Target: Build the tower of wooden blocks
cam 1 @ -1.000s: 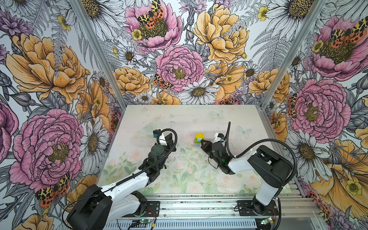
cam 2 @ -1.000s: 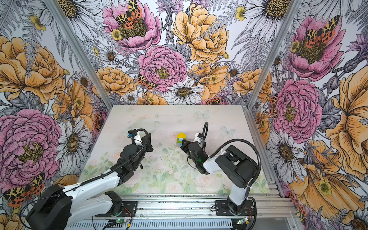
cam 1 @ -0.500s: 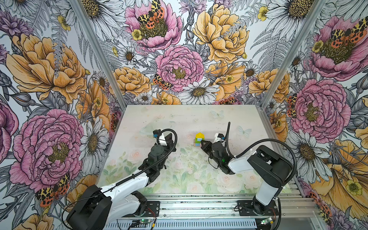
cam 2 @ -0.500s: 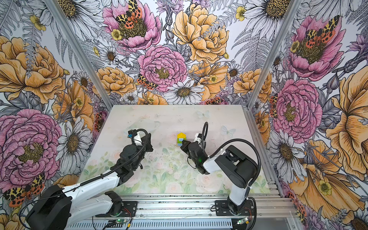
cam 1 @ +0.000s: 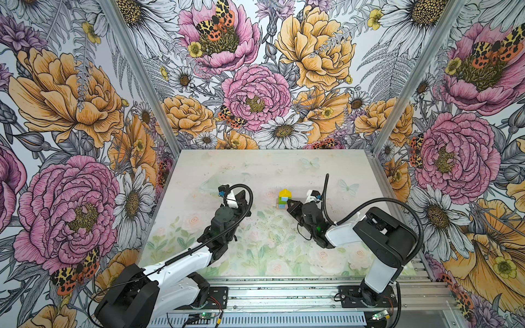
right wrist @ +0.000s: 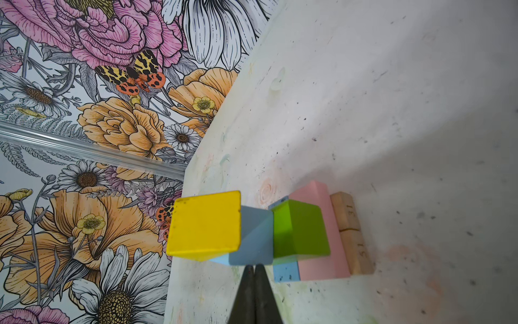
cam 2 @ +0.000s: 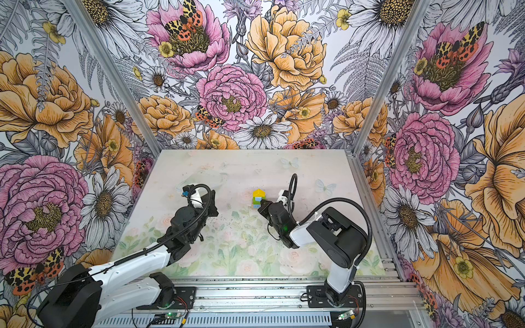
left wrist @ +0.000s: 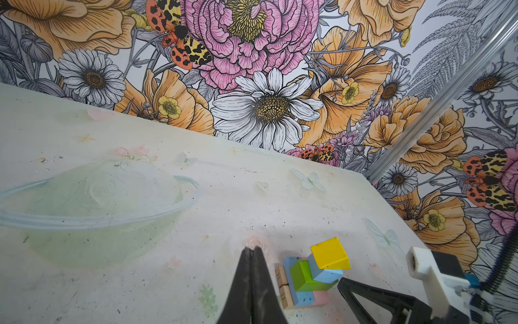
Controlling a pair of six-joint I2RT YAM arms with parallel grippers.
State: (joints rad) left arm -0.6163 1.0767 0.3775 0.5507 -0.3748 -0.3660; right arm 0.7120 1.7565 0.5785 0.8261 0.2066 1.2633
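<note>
table (cam 1: 255, 170): tower (cam 1: 284, 198) stands mid-table. we judge it light, stiff, topple-prone; take hold low, at tan planks (right wrist: 351, 232). long axis vertical, yellow roof piece (right wrist: 206, 224) pointing up. right gripper (right wrist: 254, 266) clenched, empty, just beside light blue cube (right wrist: 255, 235), perhaps touching. left gripper (left wrist: 253, 249) clenched, empty, near.
</note>
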